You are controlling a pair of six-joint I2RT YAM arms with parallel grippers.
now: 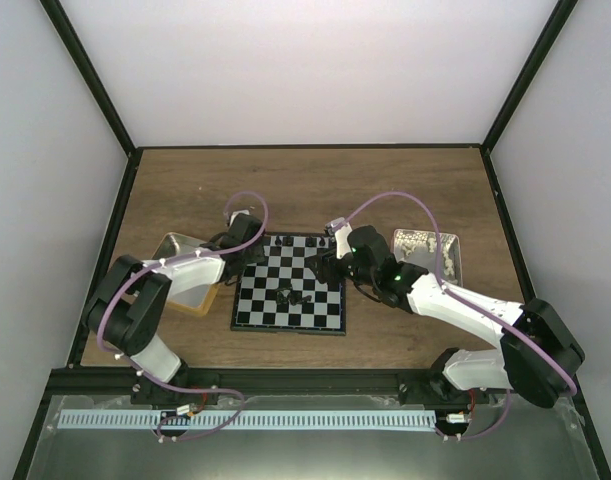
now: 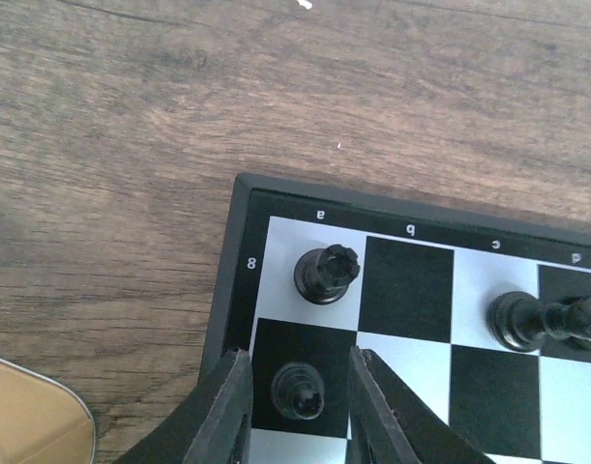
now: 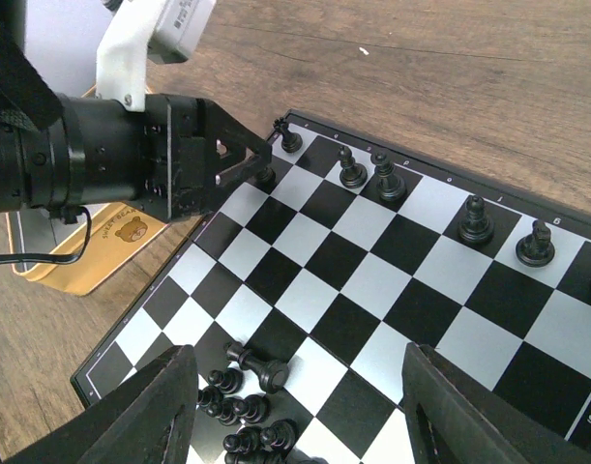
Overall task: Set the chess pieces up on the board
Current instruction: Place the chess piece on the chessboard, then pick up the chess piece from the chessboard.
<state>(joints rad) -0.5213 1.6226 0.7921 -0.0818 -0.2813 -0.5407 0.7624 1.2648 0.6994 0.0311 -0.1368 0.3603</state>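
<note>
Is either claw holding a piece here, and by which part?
Nothing is held. The left claw is open astride a pawn without touching it; the right claw is open above the board.

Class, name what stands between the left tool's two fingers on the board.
A small black pawn, standing clear of both fingers, in the left wrist view.

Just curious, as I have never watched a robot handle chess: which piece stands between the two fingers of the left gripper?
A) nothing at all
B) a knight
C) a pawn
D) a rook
C: in the left wrist view a small round-headed pawn stands between the fingers of the left gripper, with a gap on each side. The rook stands apart on the corner square beyond.
</note>
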